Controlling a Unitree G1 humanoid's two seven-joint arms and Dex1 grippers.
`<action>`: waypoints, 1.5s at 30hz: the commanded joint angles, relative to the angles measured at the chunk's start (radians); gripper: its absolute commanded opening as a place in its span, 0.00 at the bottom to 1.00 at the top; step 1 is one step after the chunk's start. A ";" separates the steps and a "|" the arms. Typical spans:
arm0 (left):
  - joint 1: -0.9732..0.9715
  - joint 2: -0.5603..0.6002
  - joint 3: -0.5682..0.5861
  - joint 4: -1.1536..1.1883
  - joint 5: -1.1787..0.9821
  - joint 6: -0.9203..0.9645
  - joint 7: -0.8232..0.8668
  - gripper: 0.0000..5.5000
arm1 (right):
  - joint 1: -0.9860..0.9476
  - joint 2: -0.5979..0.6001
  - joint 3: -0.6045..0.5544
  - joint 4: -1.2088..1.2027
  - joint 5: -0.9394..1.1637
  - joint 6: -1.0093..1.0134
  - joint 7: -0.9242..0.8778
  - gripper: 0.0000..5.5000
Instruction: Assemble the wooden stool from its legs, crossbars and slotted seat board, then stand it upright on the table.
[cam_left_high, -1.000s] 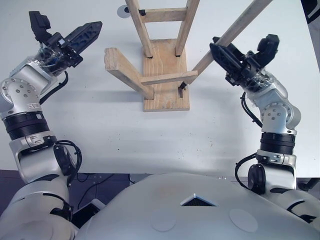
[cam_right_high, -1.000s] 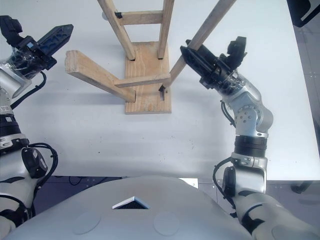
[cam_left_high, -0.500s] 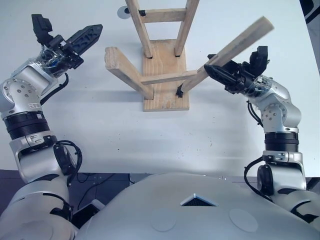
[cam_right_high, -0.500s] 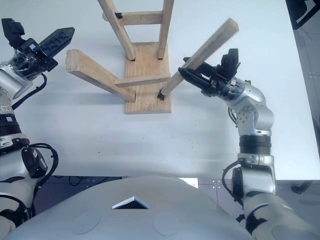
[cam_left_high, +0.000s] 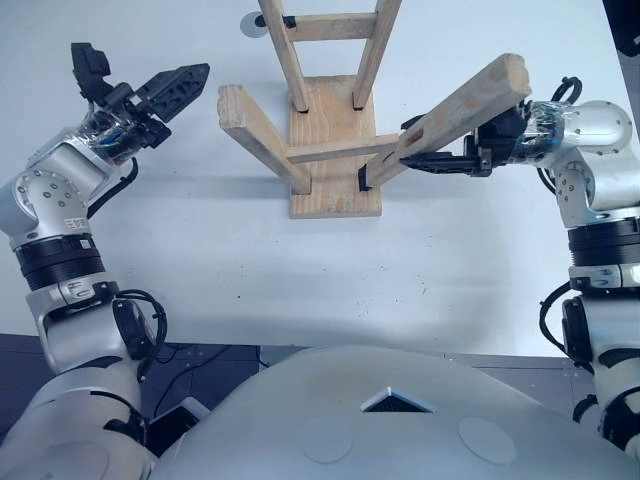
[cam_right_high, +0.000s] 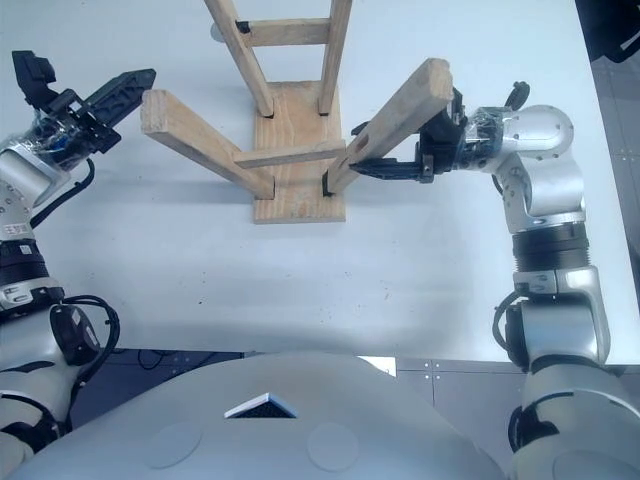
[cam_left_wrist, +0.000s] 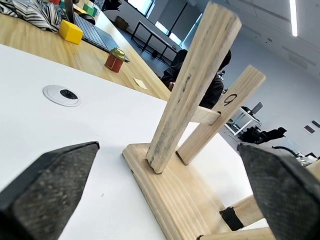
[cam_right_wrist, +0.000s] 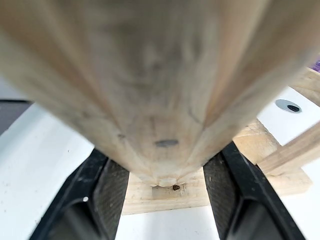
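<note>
Cannot see the far legs (cam_left_high: 284, 60) whole — cropped by the upper edge. Can barely make out the seat board (cam_right_wrist: 165, 200) behind the blurred tilted leg (cam_right_wrist: 150, 75).

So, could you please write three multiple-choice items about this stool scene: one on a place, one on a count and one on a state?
1. Where is the seat board?
A. Flat on the table
B. Standing on its edge
C. On top of the legs

2. How many crossbars are fitted?
A. One
B. Two
C. Four

3. The right end effector is:
A. Open and empty
B. Shut on a leg
C. Shut on a crossbar

Answers:
1 A: the board lies flat on the white top, with the legs rising from it.
2 B: one bar joins the two far legs, and the other is fitted only to the near left one.
3 B: its fingers clamp the slanted near leg on the robot's right.
</note>
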 joint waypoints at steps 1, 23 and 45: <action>0.019 -0.003 0.006 -0.013 0.014 -0.016 0.011 0.92 | 0.013 -0.048 0.046 -0.004 -0.090 0.053 -0.004 0.37; -0.021 -0.004 -0.022 -0.072 -0.006 0.001 -0.009 0.92 | -0.094 0.032 0.122 -0.044 -0.149 0.068 -0.053 0.37; -0.186 -0.055 -0.015 -0.320 -0.078 0.152 0.290 0.92 | -0.098 -0.109 0.400 0.142 -0.356 0.325 -0.068 0.37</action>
